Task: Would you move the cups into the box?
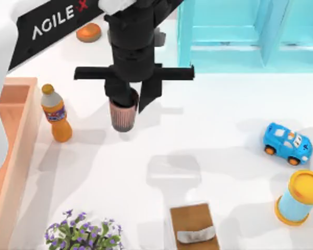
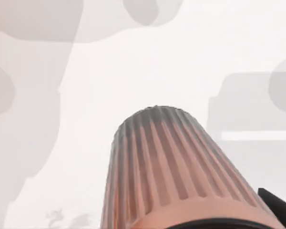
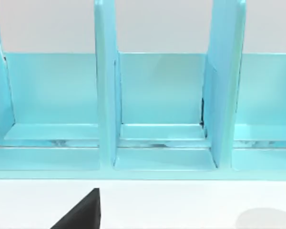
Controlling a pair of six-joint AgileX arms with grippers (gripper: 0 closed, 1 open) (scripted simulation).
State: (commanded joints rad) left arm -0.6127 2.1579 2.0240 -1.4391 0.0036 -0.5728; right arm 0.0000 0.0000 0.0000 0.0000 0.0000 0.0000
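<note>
Left gripper sits over the upper-middle of the table, fingers pinching the rim of the brown ribbed cup. Cup is upright under the gripper; a shadow lies on the table well apart toward 5 o'clock. Left wrist view looks down the cup's ribbed side onto bare white tabletop.

Box is at the table's left edge, roughly 8 o'clock from the cup, with the orange soda bottle standing between them, just beside the box wall.

Others: turquoise shelf at 1 o'clock from the cup, blue toy car at 3 o'clock near the right edge, yellow-capped cylinder at 4 o'clock, brown block at 5 o'clock, flower bunch at 7 o'clock.

Right wrist view faces the shelf's compartments; right fingers: cannot tell.
</note>
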